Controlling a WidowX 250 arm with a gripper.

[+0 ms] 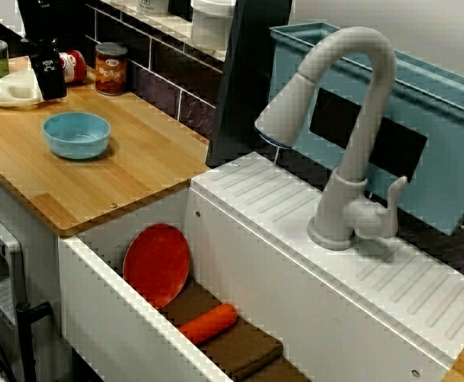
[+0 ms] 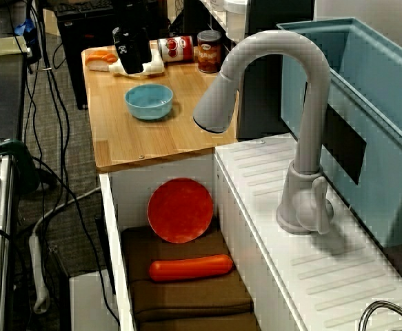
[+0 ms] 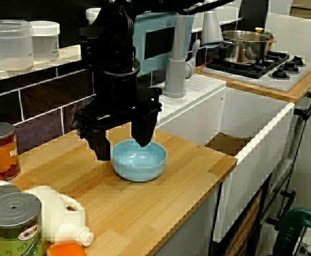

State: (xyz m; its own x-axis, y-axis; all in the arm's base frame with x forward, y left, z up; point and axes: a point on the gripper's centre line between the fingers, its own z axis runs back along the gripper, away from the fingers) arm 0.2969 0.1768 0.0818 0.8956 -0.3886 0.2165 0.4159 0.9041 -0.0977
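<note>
Bowl upright on the table, looks empty. Fingers spread open, holding nothing, just beside the bowl toward the jug; no contact that I can see. Nothing gripped yet. Plate and carrot lie close together in the sink.
</note>
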